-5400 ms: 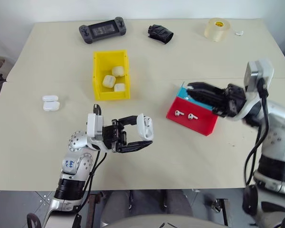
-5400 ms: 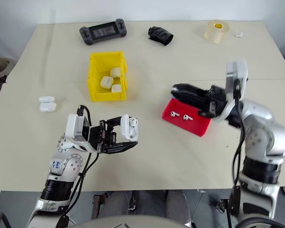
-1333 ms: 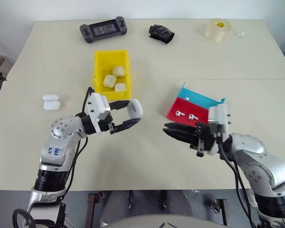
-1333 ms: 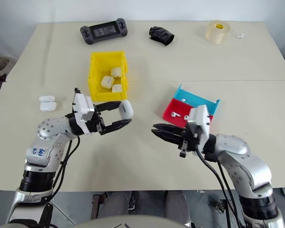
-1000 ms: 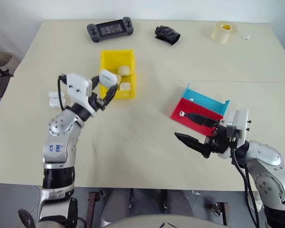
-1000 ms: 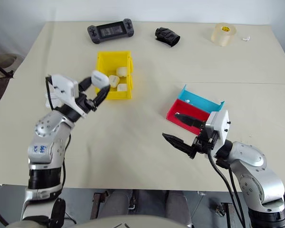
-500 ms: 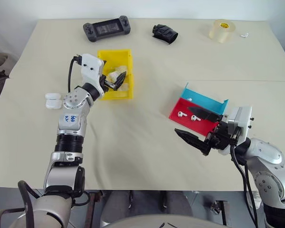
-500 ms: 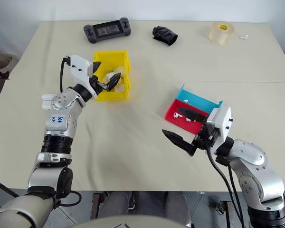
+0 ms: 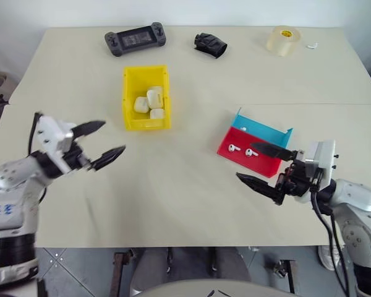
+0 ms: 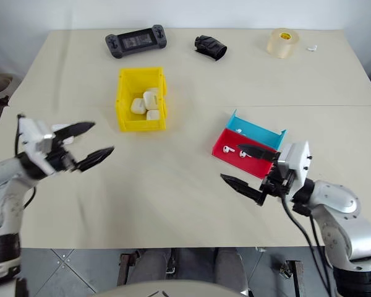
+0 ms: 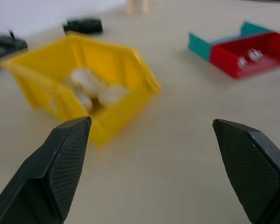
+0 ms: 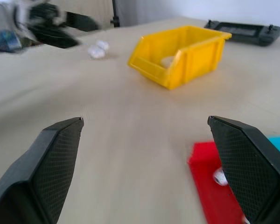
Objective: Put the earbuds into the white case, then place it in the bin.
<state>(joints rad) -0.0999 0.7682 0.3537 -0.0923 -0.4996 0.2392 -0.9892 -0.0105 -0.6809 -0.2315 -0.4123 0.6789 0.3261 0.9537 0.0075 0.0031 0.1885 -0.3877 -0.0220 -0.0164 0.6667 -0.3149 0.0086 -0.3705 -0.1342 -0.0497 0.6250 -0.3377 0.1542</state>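
Hands (image 9: 99, 141) (image 9: 264, 167) both spread wide, empty, level above the table (image 9: 173, 198).

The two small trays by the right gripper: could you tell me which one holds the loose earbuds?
The red tray, nearer the right gripper, has two earbuds lying in it. The blue tray sits just behind it, farther from the gripper.

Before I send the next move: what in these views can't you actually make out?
- White cases in the bin: left wrist view blurs them; the near wall partly hides them.
- Spare cases: left gripper covers them in the head views.
- Earbuds in the red tray: too small for detail.
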